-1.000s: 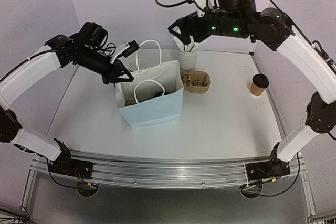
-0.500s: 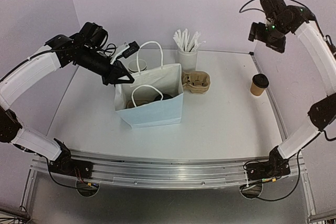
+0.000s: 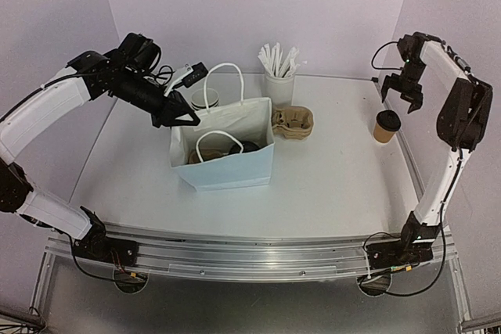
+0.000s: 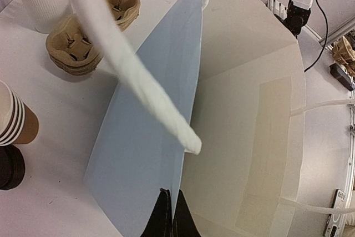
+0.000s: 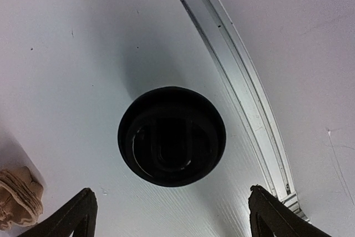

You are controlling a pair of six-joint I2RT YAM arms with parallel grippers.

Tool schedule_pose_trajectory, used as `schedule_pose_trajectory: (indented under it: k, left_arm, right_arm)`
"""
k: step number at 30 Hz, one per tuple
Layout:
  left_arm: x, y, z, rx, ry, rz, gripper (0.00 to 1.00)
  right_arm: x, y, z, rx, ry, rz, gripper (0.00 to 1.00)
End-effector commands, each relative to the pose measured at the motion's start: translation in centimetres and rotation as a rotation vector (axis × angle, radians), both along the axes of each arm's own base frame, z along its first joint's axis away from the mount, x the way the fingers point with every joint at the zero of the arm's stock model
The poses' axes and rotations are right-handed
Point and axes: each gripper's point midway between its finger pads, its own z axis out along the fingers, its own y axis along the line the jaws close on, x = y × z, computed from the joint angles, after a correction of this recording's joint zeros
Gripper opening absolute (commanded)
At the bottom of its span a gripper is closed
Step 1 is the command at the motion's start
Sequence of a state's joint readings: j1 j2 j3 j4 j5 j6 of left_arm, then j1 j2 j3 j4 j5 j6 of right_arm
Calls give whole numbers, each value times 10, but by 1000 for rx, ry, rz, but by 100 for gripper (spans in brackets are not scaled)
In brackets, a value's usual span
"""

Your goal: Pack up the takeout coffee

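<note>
Clamps the left pincer (image 4: 171, 215) shut on the top edge of the pale blue bag (image 4: 144, 137), black tips pressed together with the paper wall between them. Shows, from the left wrist only, the bag's pale inside with a taped seam and one white handle (image 4: 127, 65) crossing close to the lens, but nothing of the bag's floor. Beside the bag in that view, on the table (image 4: 50, 209): a stack of brown cups (image 4: 14, 117) with white rims, a black round thing (image 4: 8, 167) just beside it and cut by the frame edge, then a pulp cup carrier (image 4: 72, 48) and a ribbed white holder (image 4: 41, 4). From the top camera instead: the bag standing upright and open mid-table, gripped at its far left corner, with dark round shapes inside it too small to name.

Hangs the right pincer (image 5: 172, 192) wide open and holding nothing, straight over the takeout coffee (image 5: 172, 135). Shows, from the right wrist, the round black lid from above, one finger at each side and clear of it, with white table around and a metal edge rail (image 5: 244, 98) alongside. Gives the rest from the top: takeout coffee (image 3: 387, 125) upright near the table's right edge, well apart from the bag, right of the carrier and of the holder of white sticks.
</note>
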State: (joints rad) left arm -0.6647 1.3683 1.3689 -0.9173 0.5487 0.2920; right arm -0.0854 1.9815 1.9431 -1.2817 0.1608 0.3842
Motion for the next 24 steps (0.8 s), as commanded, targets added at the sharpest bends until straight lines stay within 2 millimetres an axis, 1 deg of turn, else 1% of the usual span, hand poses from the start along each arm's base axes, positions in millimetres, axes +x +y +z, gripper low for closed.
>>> schedule_pose_trajectory:
  k: [1, 5, 9, 12, 17, 21, 24]
  left_arm:
    - [-4, 1, 1, 19, 23, -11, 0]
    - [-3, 1, 3, 18, 24, -14, 0]
    - [-3, 1, 1, 22, 22, -17, 0]
    - [-3, 1, 1, 23, 23, -17, 0]
    - [-2, 0, 1, 24, 23, -15, 0]
    - [-1, 1, 1, 27, 19, -13, 0]
    - [0, 1, 2, 30, 15, -14, 0]
  right_arm:
    - [13, 6, -8, 11, 13, 70, 90]
    - [6, -5, -20, -52, 70, 52, 90]
    - [2, -2, -30, -35, 100, 72, 89]
    - [7, 1, -35, -15, 97, 87, 85]
    - [13, 1, -44, 3, 106, 84, 84]
    - [11, 2, -54, 6, 132, 84, 84]
    - [9, 0, -56, -1, 133, 80, 83]
